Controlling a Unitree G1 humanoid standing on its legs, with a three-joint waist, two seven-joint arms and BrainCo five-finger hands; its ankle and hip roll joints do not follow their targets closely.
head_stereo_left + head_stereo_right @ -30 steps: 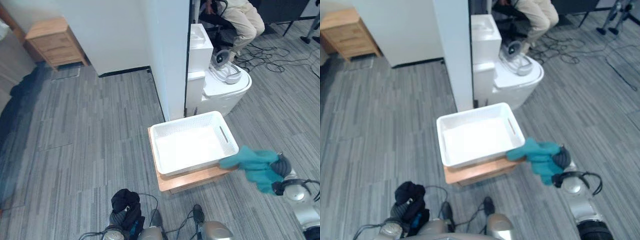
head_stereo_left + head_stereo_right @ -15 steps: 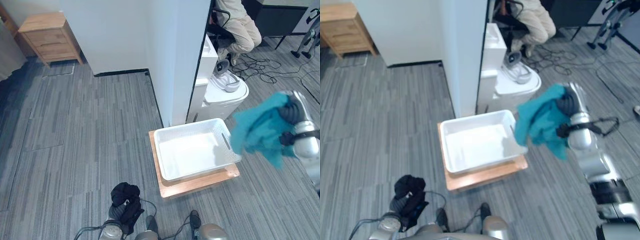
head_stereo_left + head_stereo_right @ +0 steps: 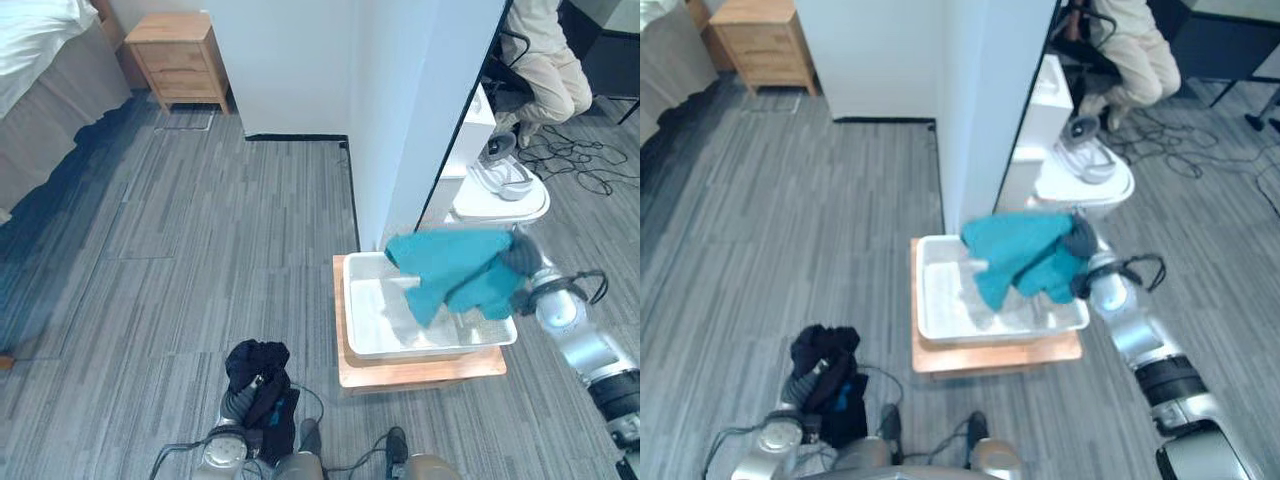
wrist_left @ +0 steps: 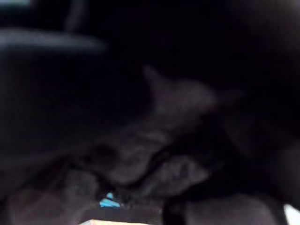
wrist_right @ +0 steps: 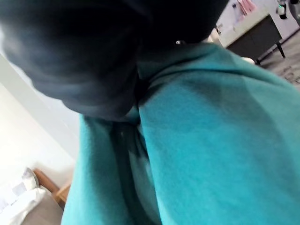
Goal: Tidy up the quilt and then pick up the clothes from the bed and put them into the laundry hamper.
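A white perforated laundry hamper (image 3: 356, 318) stands on a low wooden platform (image 3: 420, 369) on the grey floor. My right hand (image 3: 524, 260) is over the hamper's right side, shut on a teal garment (image 3: 452, 269). The garment hangs above the hamper's inside, and in the right wrist view the teal cloth (image 5: 211, 140) spreads out past the dark hand cover. Low at the near edge, my left hand (image 3: 236, 407) carries a bunched black garment (image 3: 258, 368) with a blue patch; the cloth covers most of the hand.
A white wall corner (image 3: 400, 110) rises just behind the hamper. To its right stands a white rounded unit (image 3: 498, 190), with a seated person (image 3: 545, 60) behind. A bed (image 3: 40, 70) and a wooden nightstand (image 3: 180, 45) are at the far left.
My right hand has swung the teal garment from the hamper's right side to above its inside. The camera has shifted, so the bed now shows. The left hand still carries the black garment.
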